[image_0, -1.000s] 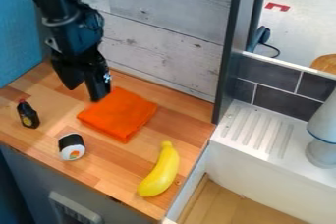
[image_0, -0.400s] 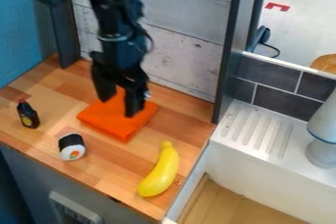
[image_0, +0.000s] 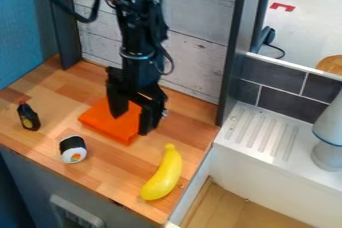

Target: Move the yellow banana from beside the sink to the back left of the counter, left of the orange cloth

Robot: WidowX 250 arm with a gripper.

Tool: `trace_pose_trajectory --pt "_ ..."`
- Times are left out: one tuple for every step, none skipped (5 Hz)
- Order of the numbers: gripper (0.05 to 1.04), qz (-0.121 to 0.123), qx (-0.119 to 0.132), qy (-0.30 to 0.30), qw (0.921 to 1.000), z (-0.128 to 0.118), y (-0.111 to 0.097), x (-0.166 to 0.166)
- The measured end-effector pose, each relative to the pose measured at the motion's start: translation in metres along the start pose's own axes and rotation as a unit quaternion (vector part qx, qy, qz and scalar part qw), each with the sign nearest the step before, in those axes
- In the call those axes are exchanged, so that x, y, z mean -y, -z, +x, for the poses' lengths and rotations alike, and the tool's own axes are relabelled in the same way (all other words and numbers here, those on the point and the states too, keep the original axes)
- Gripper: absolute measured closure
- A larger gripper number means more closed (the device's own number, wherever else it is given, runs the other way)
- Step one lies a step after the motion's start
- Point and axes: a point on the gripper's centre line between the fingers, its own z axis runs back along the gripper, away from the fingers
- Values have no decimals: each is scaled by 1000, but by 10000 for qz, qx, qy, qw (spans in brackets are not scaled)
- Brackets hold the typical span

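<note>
1. Far to the left of the jaws of the black gripper, and behind them, stands a blue panel, at the back edge of the wooden counter.
2. Well left of the jaws, a small dark bottle with a red cap and a yellowish label stands on the wood.
3. Left of the jaws and nearer the camera sits a toy sushi roll, black and white, with an orange and green mark on its end.
4. Below and around the jaws lies the orange cloth – folded into a flat pad, one corner pointing left and another toward the camera.
5. At the cloth, the jaws hang downward, parted, with a wide gap between the 2 fingers and orange fabric visible through it. They have hold of nothing; whether a tip touches the cloth, I cannot tell.
6. Right of the jaws and closer to the camera, a yellow banana lies on the counter, its narrow tip pointing up the view, apart from the cloth.
7. Farther right of the jaws rises a dark upright post.
8. Beyond that post, well right of the jaws, come dark tiles – and, before them, a white ribbed drainboard with a pale rounded object at its right.
</note>
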Motion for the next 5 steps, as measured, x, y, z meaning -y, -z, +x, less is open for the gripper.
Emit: trace_pose_trajectory --pt "83 45 4 40 10000 -4 9 12" --pt "83 50 67 124 9999 -5 14 23" --pt "83 45 263 129 9996 1 19 37" --pt "83 75 416 -33 9991 6 21 43" --pt "83 96 252 -173 9995 6 40 53"
